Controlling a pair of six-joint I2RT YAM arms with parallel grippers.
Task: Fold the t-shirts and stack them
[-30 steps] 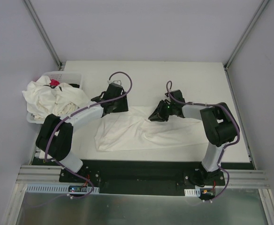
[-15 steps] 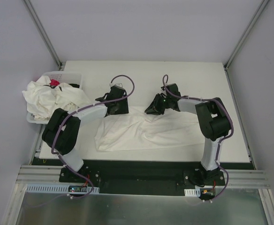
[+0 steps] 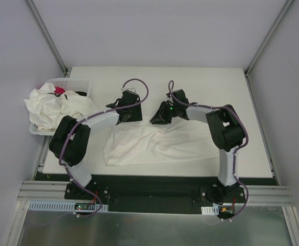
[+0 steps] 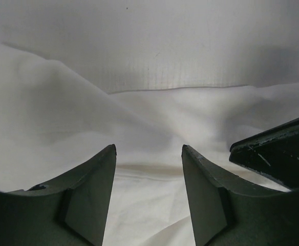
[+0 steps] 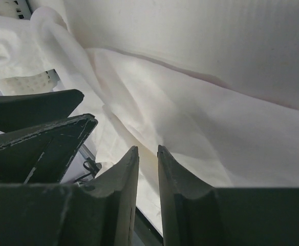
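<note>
from above, one t-shirt (image 3: 159,146) is seen spread across the middle of the tabletop (image 3: 211,82), with more t-shirts (image 3: 55,107) heaped over a basket (image 3: 78,83) at the left. the left gripper (image 3: 124,119) and right gripper (image 3: 156,120) are set near each other at the spread shirt's far edge. in the left wrist view, the jaws are held apart above cloth, nothing clamped. in the right wrist view, only a narrow gap is seen between the jaws, nothing pinched.

Spread t-shirt (image 3: 154,146) is plain off-white, not a print on it. The heaped t-shirts (image 3: 49,107) are that same off-white. The basket (image 3: 75,83) is white, patterned with holes, and there's the red packet (image 3: 60,90). White table (image 3: 216,82). Left arm (image 3: 70,146) and right arm (image 3: 226,130) are black with pale grey links, the cables (image 3: 134,80) purple, a tiny light (image 3: 164,108) green.
</note>
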